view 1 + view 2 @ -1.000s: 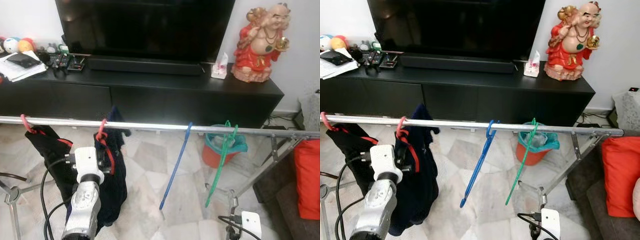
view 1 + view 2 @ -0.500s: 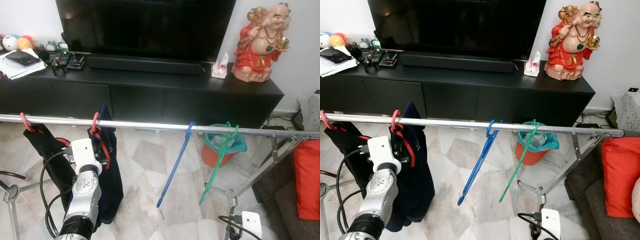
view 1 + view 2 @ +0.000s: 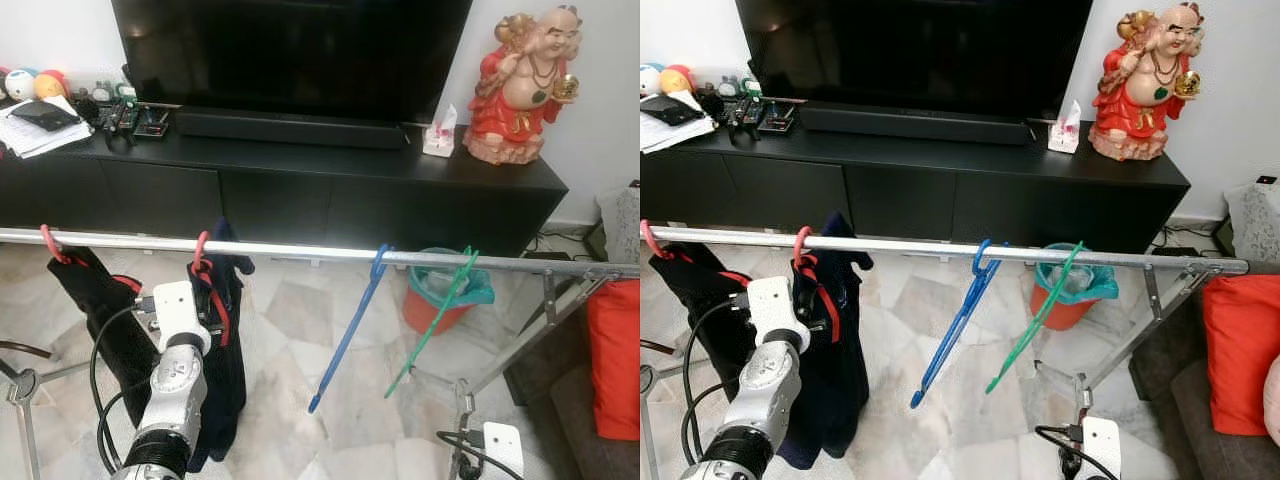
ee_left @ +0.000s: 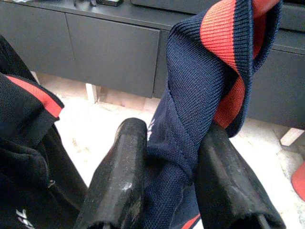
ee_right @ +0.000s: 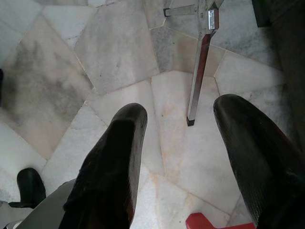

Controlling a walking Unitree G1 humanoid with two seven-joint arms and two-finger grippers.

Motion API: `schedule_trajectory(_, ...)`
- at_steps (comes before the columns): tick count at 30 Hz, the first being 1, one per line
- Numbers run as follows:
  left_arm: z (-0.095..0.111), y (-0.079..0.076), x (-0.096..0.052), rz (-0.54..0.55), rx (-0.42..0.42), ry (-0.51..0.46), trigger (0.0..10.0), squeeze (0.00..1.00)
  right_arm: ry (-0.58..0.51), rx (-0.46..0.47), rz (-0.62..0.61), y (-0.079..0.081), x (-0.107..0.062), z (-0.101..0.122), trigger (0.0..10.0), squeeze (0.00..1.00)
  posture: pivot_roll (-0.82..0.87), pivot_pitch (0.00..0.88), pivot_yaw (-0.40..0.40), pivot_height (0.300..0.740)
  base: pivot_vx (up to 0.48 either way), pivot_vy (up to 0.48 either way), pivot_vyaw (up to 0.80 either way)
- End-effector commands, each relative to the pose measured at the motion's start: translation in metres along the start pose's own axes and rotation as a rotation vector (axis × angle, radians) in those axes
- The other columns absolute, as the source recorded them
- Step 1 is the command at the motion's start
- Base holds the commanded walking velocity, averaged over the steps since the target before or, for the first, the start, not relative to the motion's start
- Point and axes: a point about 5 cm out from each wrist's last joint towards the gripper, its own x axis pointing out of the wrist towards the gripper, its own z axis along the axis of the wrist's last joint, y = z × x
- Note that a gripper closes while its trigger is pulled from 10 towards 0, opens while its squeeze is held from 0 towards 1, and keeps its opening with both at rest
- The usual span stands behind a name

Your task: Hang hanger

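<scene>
Robot hanging a clothed red hanger on a steel drying-rack rail in front of a TV bench.

At far left a red hanger hook [image 3: 50, 246] already carries a black garment [image 3: 105, 310]. Next, the left hand [image 4: 164, 183] is clamped on a fold of the navy, red-trimmed garment [image 4: 200, 90]; that garment's red hanger [image 3: 202, 262] sits with its hook over the rail [image 3: 300, 250]. Further right, a bare blue hanger [image 3: 348, 332] and a green hanger [image 3: 432, 322] hang tilted on the rail. The right hand [image 5: 183, 162] hangs low over the marble floor [image 5: 114, 52], fingers apart and empty. To finish well, the left hand should probably confirm the hook is fully seated, then part its fingers slowly and back away without tugging the cloth.
</scene>
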Motion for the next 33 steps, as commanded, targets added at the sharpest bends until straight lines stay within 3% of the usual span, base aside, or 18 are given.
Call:
schedule_trajectory(1, -0.001, -0.003, -0.003, -0.019, -0.003, -0.014, 10.0, 0.67, 0.006, -0.002, -0.004, -0.002, 0.000, 0.000, 10.0, 0.00, -0.10, 0.000, -0.091, 0.740, 0.000, 0.000, 0.00)
schedule_trajectory(2, -0.001, -0.002, -0.003, -0.019, -0.004, -0.015, 10.0, 0.67, 0.006, -0.003, -0.004, -0.002, 0.000, 0.000, 10.0, 0.00, -0.10, 0.000, -0.091, 0.740, 0.000, 0.000, 0.00)
schedule_trajectory(3, -0.001, -0.002, -0.004, -0.019, -0.004, -0.018, 10.0, 1.00, 0.006, -0.003, -0.004, -0.002, 0.000, 0.000, 10.0, 0.00, -0.10, 0.000, -0.091, 0.740, 0.000, 0.000, 0.00)
schedule_trajectory(18, 0.004, -0.004, -0.017, -0.061, -0.028, -0.091, 10.0, 1.00, 0.003, -0.004, -0.006, -0.002, 0.000, 0.001, 10.0, 0.00, -0.10, 0.000, -0.091, 0.740, 0.000, 0.000, 0.00)
schedule_trajectory(33, 0.032, 0.002, -0.057, -0.160, 0.054, -0.208, 10.0, 1.00, 0.002, -0.007, -0.008, -0.003, 0.000, 0.001, 10.0, 0.00, -0.09, 0.000, -0.085, 0.740, 0.000, 0.000, 0.00)
